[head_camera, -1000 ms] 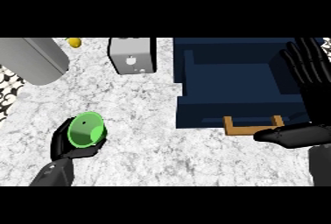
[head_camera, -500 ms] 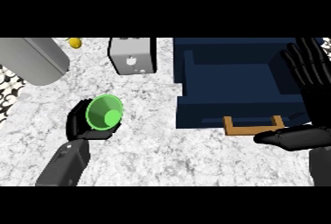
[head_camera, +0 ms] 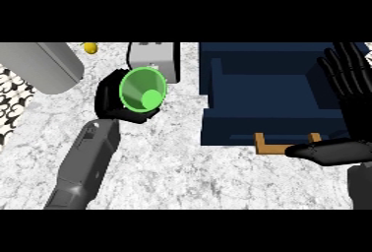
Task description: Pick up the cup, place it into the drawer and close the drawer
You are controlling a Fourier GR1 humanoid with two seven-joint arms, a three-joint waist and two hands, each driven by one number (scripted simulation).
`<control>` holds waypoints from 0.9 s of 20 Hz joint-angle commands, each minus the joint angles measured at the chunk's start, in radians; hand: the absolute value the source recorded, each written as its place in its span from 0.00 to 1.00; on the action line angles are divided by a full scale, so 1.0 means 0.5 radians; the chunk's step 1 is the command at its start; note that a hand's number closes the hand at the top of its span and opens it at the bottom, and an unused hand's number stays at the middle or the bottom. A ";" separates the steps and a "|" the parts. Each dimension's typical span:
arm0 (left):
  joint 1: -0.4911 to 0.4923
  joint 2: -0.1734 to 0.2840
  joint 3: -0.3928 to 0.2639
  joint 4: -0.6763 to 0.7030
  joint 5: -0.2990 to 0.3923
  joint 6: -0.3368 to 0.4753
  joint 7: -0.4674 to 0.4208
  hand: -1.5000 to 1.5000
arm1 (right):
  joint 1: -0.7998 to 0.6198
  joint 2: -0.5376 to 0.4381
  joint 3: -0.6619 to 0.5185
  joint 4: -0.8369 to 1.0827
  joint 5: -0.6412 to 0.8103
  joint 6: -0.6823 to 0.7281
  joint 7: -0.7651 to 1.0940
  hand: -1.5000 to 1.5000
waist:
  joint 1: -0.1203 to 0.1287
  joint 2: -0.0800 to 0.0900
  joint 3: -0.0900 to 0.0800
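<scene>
A smooth, plastic-like green cup (head_camera: 142,90) was seen on a mottled marble counter (head_camera: 181,172). The dark blue drawer (head_camera: 269,93) appeared matt, its handle (head_camera: 286,146) wooden-looking.

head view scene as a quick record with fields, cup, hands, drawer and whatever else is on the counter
cup: green cup, mouth tipped toward the camera, left of the drawer, not in it
left hand: black left hand curled round the cup
right hand: black right hand open, fingers up, over the drawer's right side
drawer: dark blue open drawer with wooden handle
counter: white marbled counter
other: grey boxy appliance, grey cylinder, small yellow object
</scene>
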 commanded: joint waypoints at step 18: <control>-1.126 -0.123 -0.588 0.036 0.284 0.818 1.247 1.00 | 0.052 0.017 -0.025 0.092 -0.017 0.051 -0.157 0.00 | -0.102 0.029 0.001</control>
